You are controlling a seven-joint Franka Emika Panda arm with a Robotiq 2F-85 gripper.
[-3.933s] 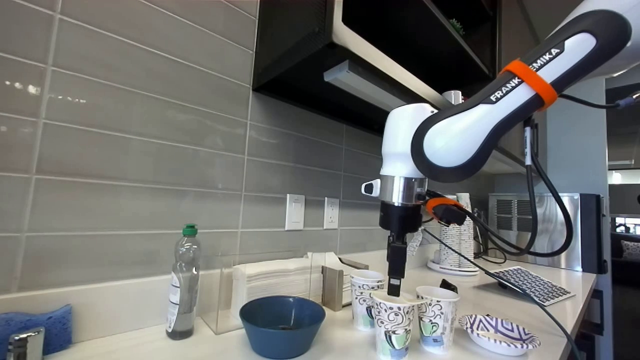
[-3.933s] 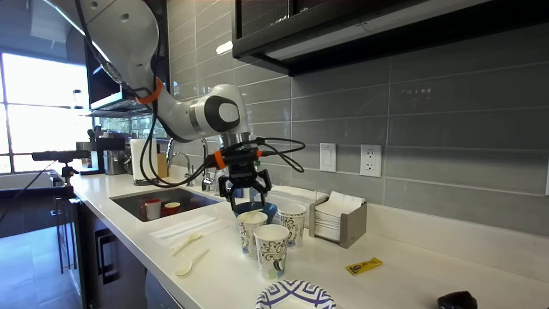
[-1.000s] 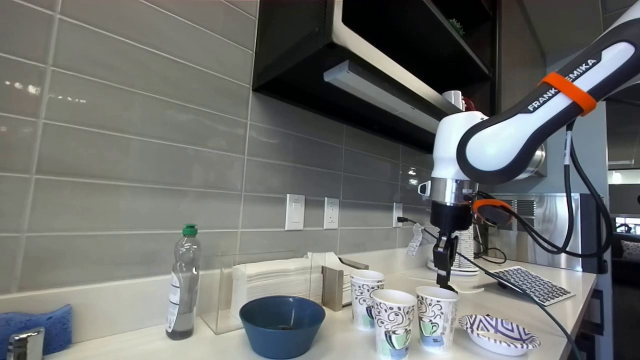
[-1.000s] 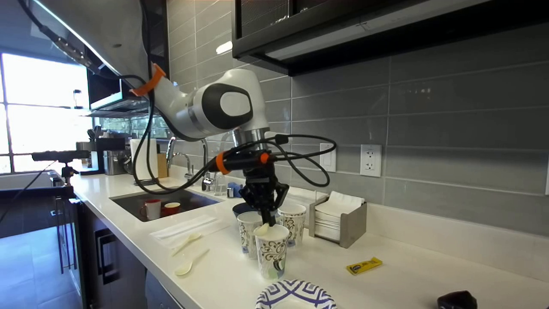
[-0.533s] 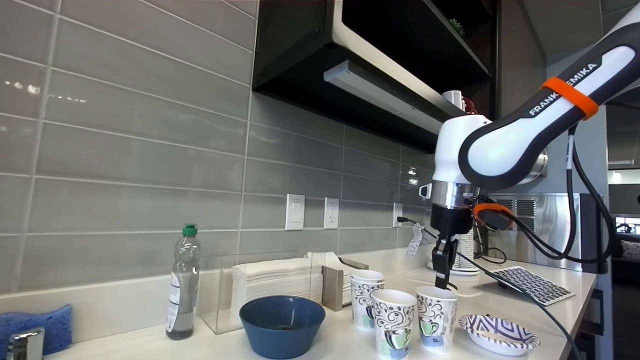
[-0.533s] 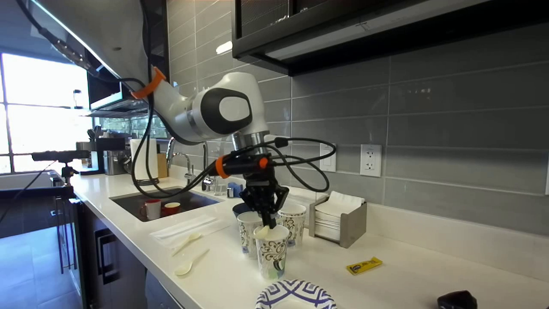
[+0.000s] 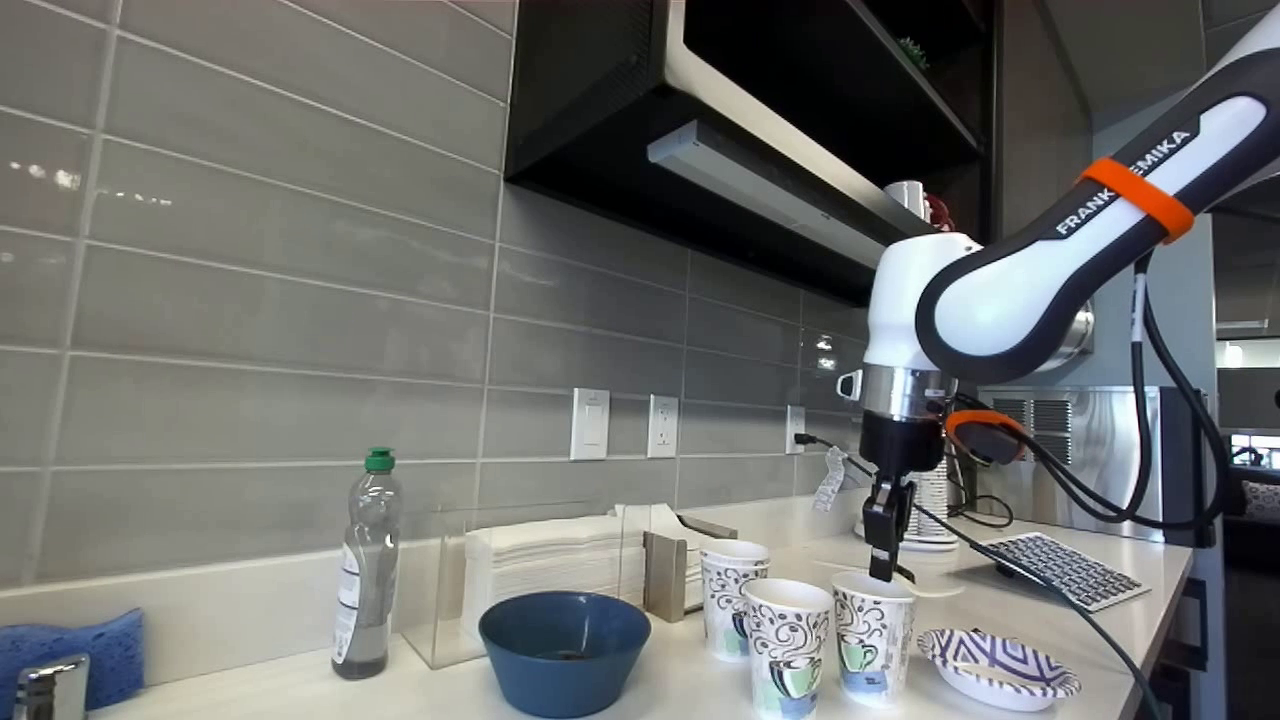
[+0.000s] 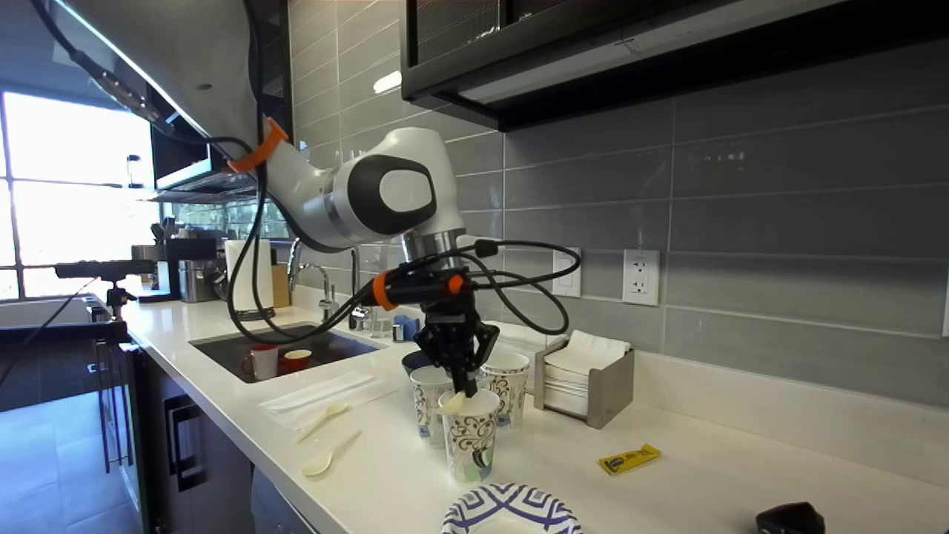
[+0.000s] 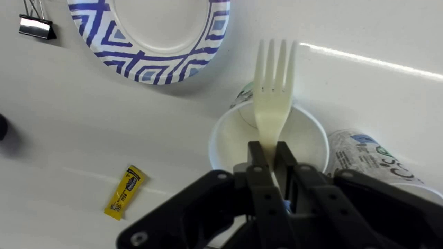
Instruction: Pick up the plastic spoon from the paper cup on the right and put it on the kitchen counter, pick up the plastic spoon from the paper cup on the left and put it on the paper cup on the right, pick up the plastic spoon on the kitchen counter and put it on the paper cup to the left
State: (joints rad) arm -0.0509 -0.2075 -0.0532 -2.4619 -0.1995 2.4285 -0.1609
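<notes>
"Looking down from the wrist, what do you see in the gripper (image 9: 271,152)?"

"One pale plastic fork (image 9: 273,100); the fingers (image 9: 256,152) are pressed together on its handle; its neck crosses the mouth of an upright, patterned paper cup (image 8: 471,445), the tines reaching out past the rim; whether it touches that rim, I cannot tell; the gripper points straight down."

"And around that cup?"

"A second paper cup (image 7: 788,650) just beside, upright as well; stacked cups (image 7: 735,610) nearby, closer to the tiled wall (image 7: 300,300); a dark blue bowl (image 7: 563,655) past those; on the opposite side, a plate (image 9: 152,71) with a purple zigzag border, near the tines."

"Any spoons about?"

"Two, both lying on the kitchen counter (image 8: 549,452) near its front edge; one spoon (image 8: 320,422) meets flat white paper (image 8: 315,394) or comes close, hard to tell which; a second spoon (image 8: 330,455) lies just beside it."

"What else have you got?"

"A yellow packet (image 9: 124,193), flat on the counter, well apart from the cups; napkins (image 8: 586,352) in a metal holder (image 8: 614,389) by the wall; a bottle (image 7: 366,600) with a green cap, upright; a blue sponge (image 7: 105,650) beyond it; a keyboard (image 7: 1070,572) beyond the plate; a red-and-white mug (image 8: 265,363) in the sink (image 8: 326,345)."
</notes>
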